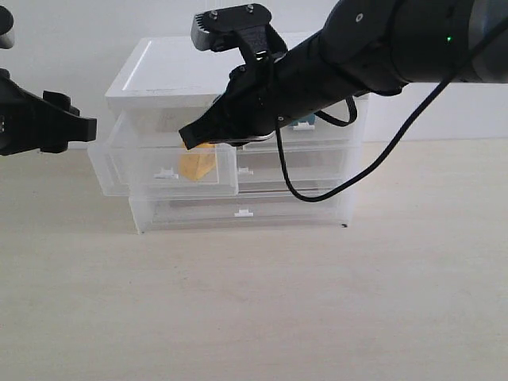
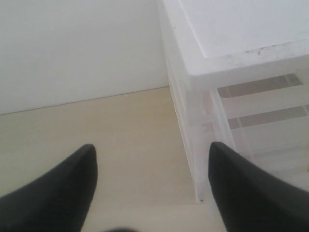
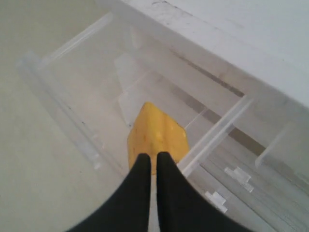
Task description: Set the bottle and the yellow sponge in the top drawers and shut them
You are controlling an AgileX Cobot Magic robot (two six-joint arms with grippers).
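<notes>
Yellow sponge [image 1: 198, 165] partly hidden behind right pincer [image 1: 187, 142].

No text, brand, number or sign can be read in any of the three views. At the front of the right one of the top drawers [image 1: 127, 159], just beside the right arm [image 1: 381, 48], a small teal patch [image 1: 309, 119] shows. It may be print, but it is too small and too much hidden to read. The white lid of the drawer cabinet [image 1: 182, 75] carries only some dark specks near its edge, not letters. A small green light [image 1: 448, 37] glows on the right arm. It is a plain dot without any figure.
</notes>
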